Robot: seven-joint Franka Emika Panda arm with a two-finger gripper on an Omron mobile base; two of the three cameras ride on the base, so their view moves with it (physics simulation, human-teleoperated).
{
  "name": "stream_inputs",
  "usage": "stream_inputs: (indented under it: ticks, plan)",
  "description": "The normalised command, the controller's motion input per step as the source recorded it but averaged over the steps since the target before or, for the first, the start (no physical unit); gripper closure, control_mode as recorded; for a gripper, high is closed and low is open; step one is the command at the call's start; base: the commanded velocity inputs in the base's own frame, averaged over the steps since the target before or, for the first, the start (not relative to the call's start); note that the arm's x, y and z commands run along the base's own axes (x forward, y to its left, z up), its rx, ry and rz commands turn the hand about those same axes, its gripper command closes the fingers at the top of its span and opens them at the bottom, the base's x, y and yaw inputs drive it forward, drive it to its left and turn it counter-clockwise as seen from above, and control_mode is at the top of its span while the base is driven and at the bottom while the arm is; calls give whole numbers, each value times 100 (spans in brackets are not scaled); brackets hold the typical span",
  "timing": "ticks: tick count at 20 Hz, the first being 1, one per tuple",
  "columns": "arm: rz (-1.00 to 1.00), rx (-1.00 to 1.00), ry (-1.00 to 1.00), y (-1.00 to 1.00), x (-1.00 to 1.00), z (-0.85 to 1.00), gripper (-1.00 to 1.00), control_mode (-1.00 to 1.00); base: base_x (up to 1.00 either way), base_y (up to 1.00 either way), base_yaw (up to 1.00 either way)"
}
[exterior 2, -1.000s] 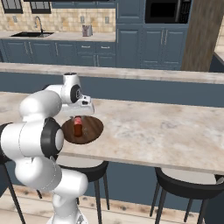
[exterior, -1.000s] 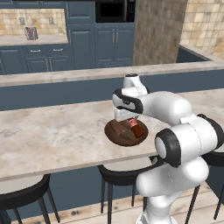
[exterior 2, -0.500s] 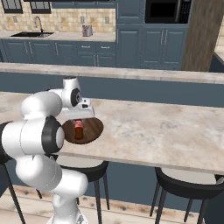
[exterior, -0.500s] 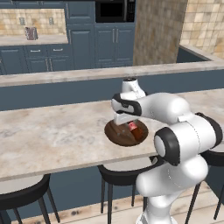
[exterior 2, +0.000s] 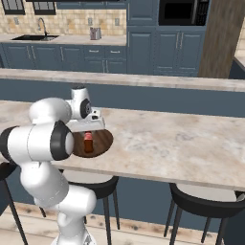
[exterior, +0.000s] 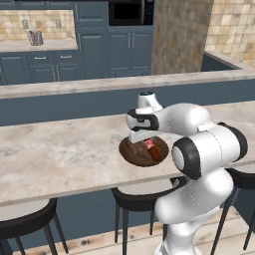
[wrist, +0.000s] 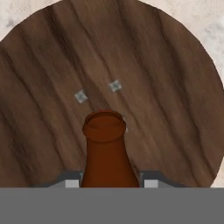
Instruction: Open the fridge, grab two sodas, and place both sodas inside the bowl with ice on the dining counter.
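Beige marbled counter point(exterior: 60, 154) on a blue base, black stools point(exterior 2: 198, 203) below, blue cabinets point(exterior 2: 143, 57) behind. Gripper point(wrist: 108, 183) clamped on cola bottle point(wrist: 107, 153), standing upright inside wooden bowl point(exterior: 130, 153) on the counter

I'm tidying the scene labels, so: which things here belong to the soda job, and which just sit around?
Job:
- cola bottle, upright in the bowl, between the shut claw tips
- wooden bowl
- dining counter

Lying about:
- black stools
- microwave
- sink with faucet
- blue cabinets
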Motion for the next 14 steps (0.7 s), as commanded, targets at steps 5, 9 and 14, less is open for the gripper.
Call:
stream_inputs:
  ticks: [5,9,14]
  plan:
    - [0,0,0,0,25,-17,100,-100,0,0,0]
    - [1,0,0,1,16,-13,100,-100,0,0,0]
    - [1,0,0,1,8,-13,100,-100,0,0,0]
